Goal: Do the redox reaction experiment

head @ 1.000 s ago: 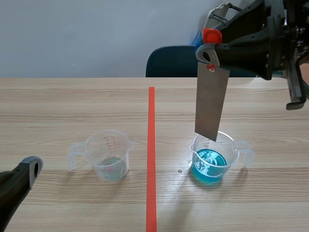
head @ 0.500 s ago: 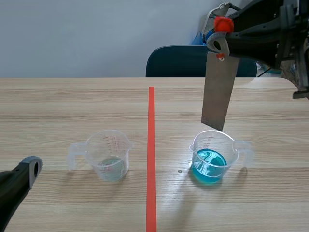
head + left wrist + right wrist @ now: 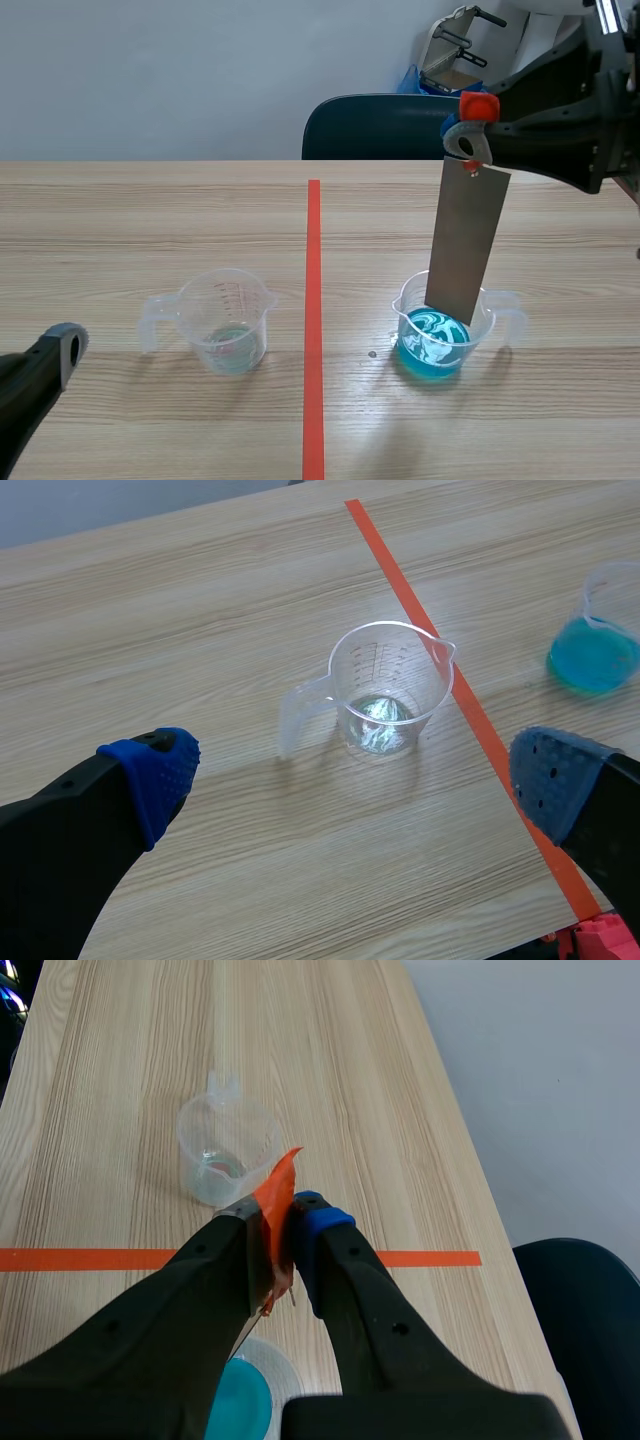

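**Metal strip held in the blue beaker by the right hand**

The right hand [image 3: 470, 125] is raised above the right half of the surface [image 3: 150, 220], and its fingers are closed on the top end of a grey metal strip [image 3: 465, 245]. An orange-red tab [image 3: 278, 1195] is pinched between the pads at that end. The strip is hung nearly upright, slightly tilted, and its lower end is set inside the rim of the beaker of blue liquid [image 3: 486, 318]. Whether the strip's edge is touching the blue liquid [image 3: 430, 345] cannot be told. This beaker is stood just right of the orange-red tape line [image 3: 313, 330], with its handle turned away from the line.

The left hand [image 3: 352, 775] is kept raised near the front edge of the surface, its fingers spread wide and nothing held between them. A clear beaker [image 3: 385, 670] is seen ahead of it, upright, left of the tape line, with a little clear liquid at its bottom. The two beakers are well apart, with the tape line between them. A dark chair [image 3: 370, 128] is placed behind the far edge of the surface.
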